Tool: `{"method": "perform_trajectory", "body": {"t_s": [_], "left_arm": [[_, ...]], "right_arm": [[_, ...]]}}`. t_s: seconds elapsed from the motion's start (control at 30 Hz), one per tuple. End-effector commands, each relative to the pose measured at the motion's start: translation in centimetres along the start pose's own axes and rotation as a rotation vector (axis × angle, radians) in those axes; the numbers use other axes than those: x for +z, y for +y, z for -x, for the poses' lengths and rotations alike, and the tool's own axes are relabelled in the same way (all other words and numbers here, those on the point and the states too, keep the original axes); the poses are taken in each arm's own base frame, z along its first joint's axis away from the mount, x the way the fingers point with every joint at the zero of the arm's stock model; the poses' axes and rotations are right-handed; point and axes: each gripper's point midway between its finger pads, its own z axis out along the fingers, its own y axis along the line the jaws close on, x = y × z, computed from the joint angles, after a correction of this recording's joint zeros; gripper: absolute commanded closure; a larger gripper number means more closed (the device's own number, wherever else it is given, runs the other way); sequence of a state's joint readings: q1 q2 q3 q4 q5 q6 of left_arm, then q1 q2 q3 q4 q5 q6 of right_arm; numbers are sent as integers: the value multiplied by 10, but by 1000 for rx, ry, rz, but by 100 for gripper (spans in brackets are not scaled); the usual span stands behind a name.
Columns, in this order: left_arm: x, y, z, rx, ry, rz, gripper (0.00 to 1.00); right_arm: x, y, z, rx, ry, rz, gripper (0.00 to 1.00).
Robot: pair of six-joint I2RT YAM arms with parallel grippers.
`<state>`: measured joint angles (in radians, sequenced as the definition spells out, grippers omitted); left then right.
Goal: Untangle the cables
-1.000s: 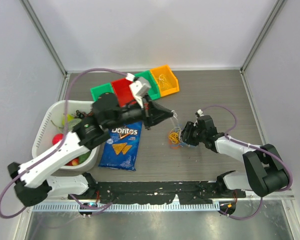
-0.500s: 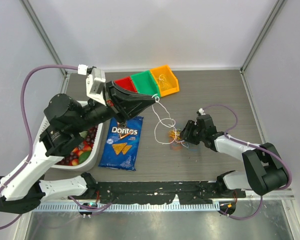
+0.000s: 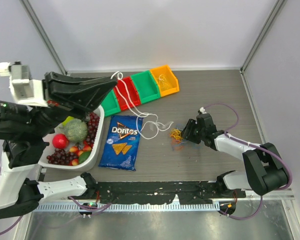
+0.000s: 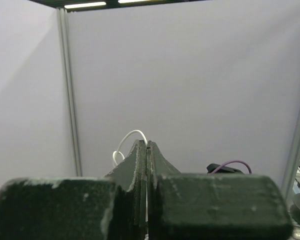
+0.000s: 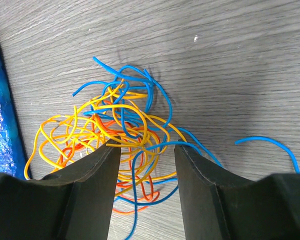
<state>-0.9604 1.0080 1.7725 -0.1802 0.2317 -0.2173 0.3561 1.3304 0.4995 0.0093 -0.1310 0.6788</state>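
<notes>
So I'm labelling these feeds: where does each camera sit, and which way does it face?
Top external: above and behind, looking down on the table; left arm and right arm show.
Left wrist: on the raised left hand, facing a wall; shut fingers pinch the white cable.
Right wrist: on the right hand, low, looking down at the coloured tangle between open fingers.
Shared: top and right wrist both show that tangle.

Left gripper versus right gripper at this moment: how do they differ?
The left gripper is shut on the white cable; the right gripper is open, holding nothing. The left gripper is raised, facing the wall; the right gripper points down at the tangle on the table. Both have dark fingers.
</notes>
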Motion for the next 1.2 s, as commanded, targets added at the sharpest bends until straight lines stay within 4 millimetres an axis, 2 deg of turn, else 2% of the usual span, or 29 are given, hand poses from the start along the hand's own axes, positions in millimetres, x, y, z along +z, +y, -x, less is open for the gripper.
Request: {"method": "perform_trajectory", "body": {"t_s": [0.0, 0.23, 0.27, 0.33, 0.43, 0.47, 0.63, 0.67, 0.77, 0.83, 0.87, 0.9, 0.93, 0.97, 1.0, 1.07, 1.17], "left_arm": [[-7, 3, 25, 64, -65, 33, 100], [-4, 26, -9, 54, 15, 130, 100], [-3, 28, -17, 46, 31, 140, 100], [-1, 35, -37, 37, 80, 161, 100], [-3, 48, -65, 25, 147, 219, 100], [-4, 53, -75, 21, 165, 246, 100], [-12, 77, -122, 8, 275, 362, 100], [-12, 81, -131, 3, 298, 383, 100], [-14, 88, -153, -15, 354, 421, 100], [-14, 92, -161, -35, 369, 443, 100], [-14, 93, -166, -49, 378, 454, 100], [-13, 95, -169, -63, 386, 470, 100], [-14, 96, -171, -72, 394, 482, 100], [-14, 98, -176, -85, 409, 497, 100], [-14, 101, -178, -93, 420, 517, 100], [-15, 104, -186, -118, 451, 550, 100], [-15, 104, -192, -140, 470, 560, 100]], "right_arm": [[-1, -10, 6, -28, -20, -59, 46], [-7, -6, 16, -65, -35, -67, 41], [-9, -6, 15, -70, -28, -73, 41], [-18, 5, 27, -98, -43, -55, 40], [-42, 20, 47, -156, -94, -56, 36], [-57, 32, 59, -172, -120, -46, 32], [-108, 61, 99, -281, -249, -81, 29], [-121, 70, 106, -309, -270, -66, 28], [-138, 102, 111, -389, -293, 57, 28], [-154, 130, 108, -453, -348, 222, 30], [-158, 142, 98, -486, -337, 308, 30], [-173, 158, 99, -510, -403, 408, 30], [-180, 171, 87, -547, -385, 511, 30], [-193, 183, 88, -573, -442, 594, 30], [-200, 193, 78, -592, -424, 673, 30], [-220, 214, 82, -619, -496, 782, 30], [-229, 233, 87, -643, -489, 836, 29]]}}
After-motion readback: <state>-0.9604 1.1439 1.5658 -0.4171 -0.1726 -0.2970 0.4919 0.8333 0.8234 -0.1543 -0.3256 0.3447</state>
